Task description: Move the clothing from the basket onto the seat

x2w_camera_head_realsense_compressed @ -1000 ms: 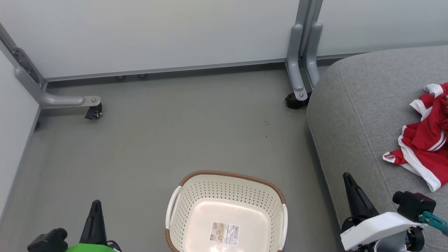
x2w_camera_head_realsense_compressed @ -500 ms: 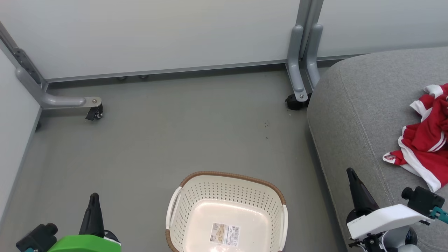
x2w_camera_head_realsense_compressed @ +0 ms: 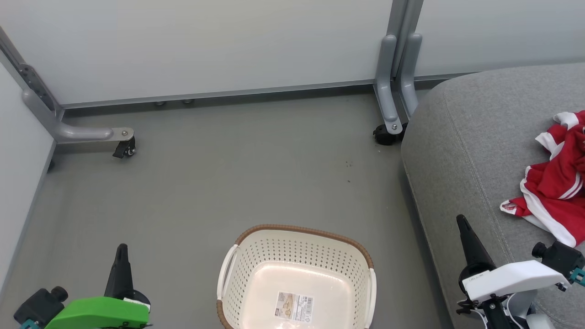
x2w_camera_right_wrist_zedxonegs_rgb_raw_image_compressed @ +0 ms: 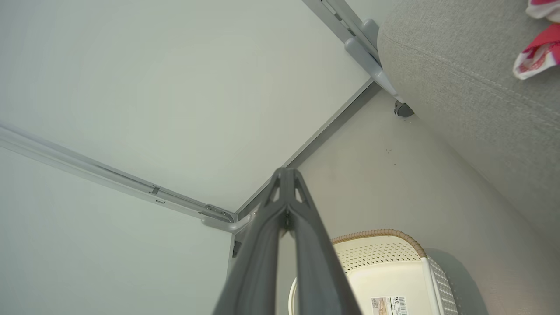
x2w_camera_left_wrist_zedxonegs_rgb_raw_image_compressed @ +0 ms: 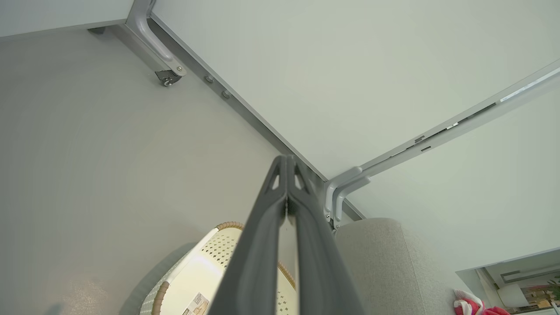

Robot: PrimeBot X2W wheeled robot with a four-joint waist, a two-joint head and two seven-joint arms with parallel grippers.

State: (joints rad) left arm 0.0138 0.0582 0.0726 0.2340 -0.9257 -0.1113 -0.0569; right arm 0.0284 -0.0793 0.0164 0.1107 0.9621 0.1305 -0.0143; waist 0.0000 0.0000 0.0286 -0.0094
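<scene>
One basket (x2w_camera_head_realsense_compressed: 299, 248), one clothing heap (x2w_camera_head_realsense_compressed: 554, 185)

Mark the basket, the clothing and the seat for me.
basket (x2w_camera_head_realsense_compressed: 297, 249), head view, perforated far wall.
clothing (x2w_camera_head_realsense_compressed: 555, 183), head view, red fabric mid-heap.
seat (x2w_camera_head_realsense_compressed: 457, 151), head view, bare grey cushion left of the clothing.

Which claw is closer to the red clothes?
Right. The right claw is just left of the soft red white-striped clothing; the left claw is past the cream perforated basket.
</scene>
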